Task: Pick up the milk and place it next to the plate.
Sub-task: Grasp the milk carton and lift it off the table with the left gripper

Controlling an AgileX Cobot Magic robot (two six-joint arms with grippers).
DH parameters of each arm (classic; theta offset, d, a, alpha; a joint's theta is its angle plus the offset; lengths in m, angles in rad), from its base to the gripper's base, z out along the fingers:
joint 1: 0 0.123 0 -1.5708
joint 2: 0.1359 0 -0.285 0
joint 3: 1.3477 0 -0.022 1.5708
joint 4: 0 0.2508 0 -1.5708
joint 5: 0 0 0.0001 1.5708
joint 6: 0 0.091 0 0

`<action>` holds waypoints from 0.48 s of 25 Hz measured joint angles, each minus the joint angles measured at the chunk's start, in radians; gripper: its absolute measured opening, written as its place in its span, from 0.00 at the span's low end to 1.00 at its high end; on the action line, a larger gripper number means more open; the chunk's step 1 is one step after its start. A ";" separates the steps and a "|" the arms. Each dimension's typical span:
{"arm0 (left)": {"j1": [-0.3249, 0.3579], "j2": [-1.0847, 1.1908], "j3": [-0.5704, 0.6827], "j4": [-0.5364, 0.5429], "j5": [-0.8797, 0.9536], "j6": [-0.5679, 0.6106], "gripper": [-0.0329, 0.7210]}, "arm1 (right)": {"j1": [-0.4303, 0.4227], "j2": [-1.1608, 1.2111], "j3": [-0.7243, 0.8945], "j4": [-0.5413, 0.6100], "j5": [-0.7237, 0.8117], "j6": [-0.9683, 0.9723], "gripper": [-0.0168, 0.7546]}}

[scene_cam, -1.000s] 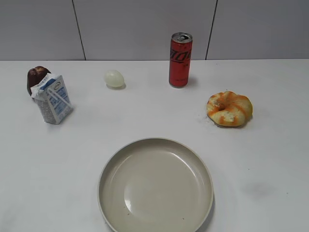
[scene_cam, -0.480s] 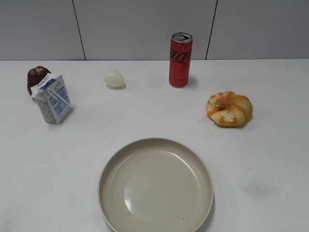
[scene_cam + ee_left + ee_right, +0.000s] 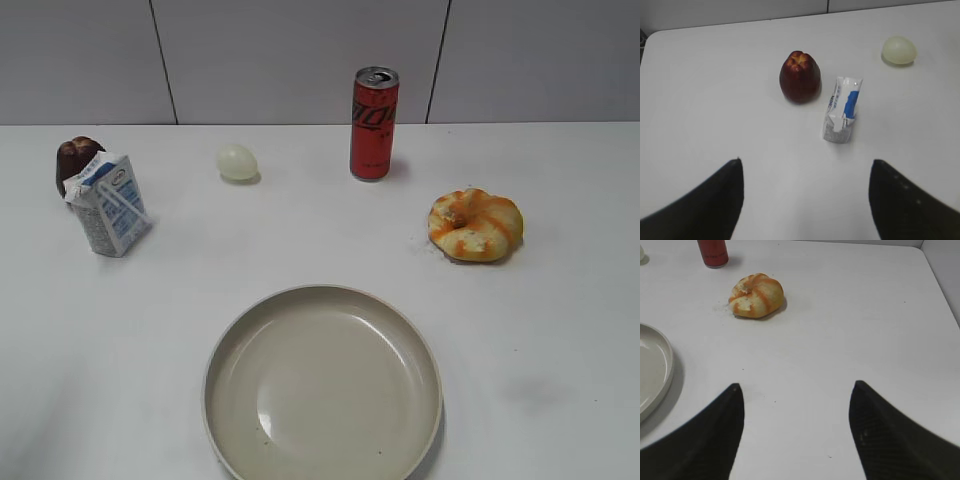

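Upright, the milk [image 3: 107, 206] stands far left beside an apple [image 3: 800, 76], plate [image 3: 322, 385] well apart; my left gripper [image 3: 805, 195] and right gripper [image 3: 796, 432] both gape, holding nothing.

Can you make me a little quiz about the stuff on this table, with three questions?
1. True or false: the milk is lying inside the plate.
2. What stands right behind the milk, close to it? A) the red can B) a dark red fruit C) the bun
3. Fill in: the left gripper is ____ and holds nothing.

Key
1. False. The milk stands upright on the table, far to the left of the plate.
2. B.
3. Open. Its two fingers sit wide apart above the bare table.
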 joint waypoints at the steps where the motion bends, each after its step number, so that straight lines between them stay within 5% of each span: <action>1: 0.000 0.039 -0.034 -0.001 0.001 0.000 0.82 | 0.000 0.000 0.000 0.000 0.000 0.000 0.67; 12: -0.054 0.369 -0.234 -0.012 -0.003 0.001 0.82 | 0.000 0.000 0.000 0.000 0.000 0.000 0.67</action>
